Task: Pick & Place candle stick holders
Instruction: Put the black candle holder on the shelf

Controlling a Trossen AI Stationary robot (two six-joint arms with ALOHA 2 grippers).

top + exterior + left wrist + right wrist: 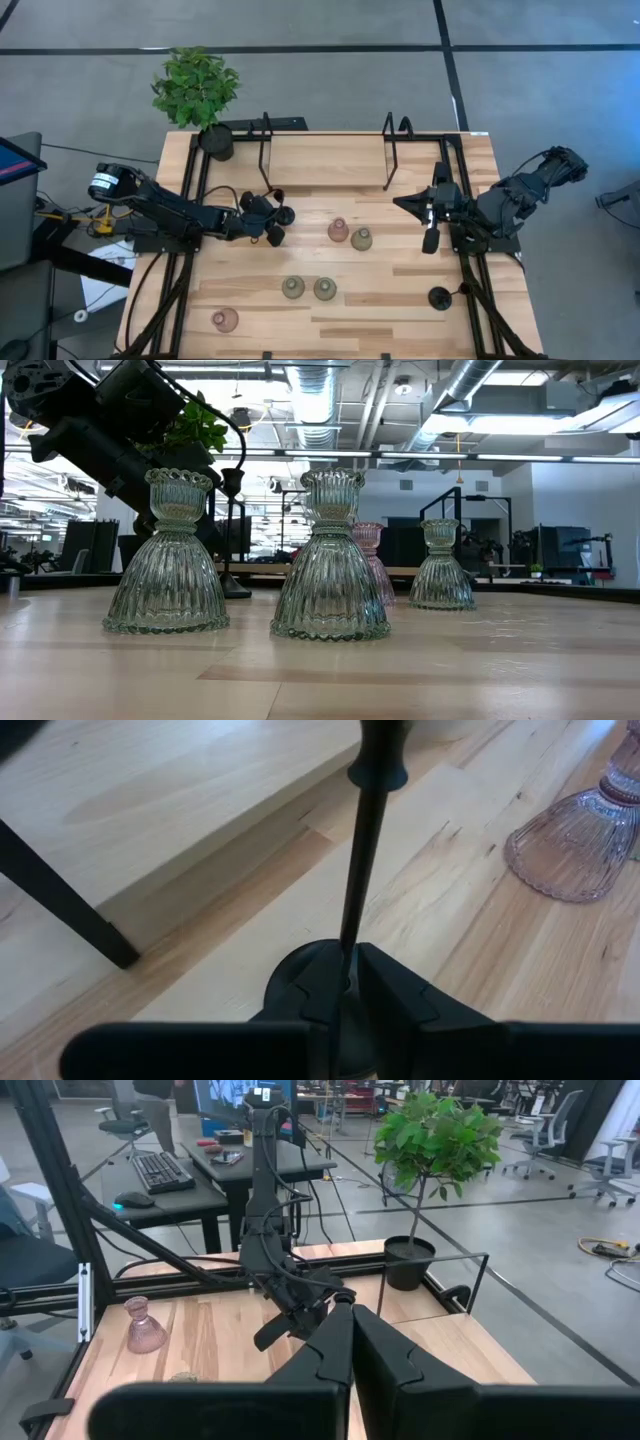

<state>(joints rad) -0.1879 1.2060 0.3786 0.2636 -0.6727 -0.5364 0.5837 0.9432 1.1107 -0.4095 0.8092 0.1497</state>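
**High view: left gripper clamped on a black candle holder**

The high view shows the left gripper (272, 222) reaching in over the left half of the wooden table (420, 290). Its fingers (400, 1000) are pressed together on the thin stem of a black candle holder (365, 870), just above that holder's round base. A pink glass holder (585, 840) stands near it on the right, with a green glass holder (361, 239) just beside the pink one.

Nearer the front edge, two more green glass holders (293, 288) stand side by side at the middle. A second pink holder (225, 320) sits at the near left corner, well apart from the rest. The other black holder (440, 297) stands near the right edge.

The right gripper (428, 243) waits over the right side of the table, its fingers closed together and holding nothing.

At the far left corner stands a potted plant (197, 90). Two black wire frames (266, 150) stand upright along the raised far shelf.
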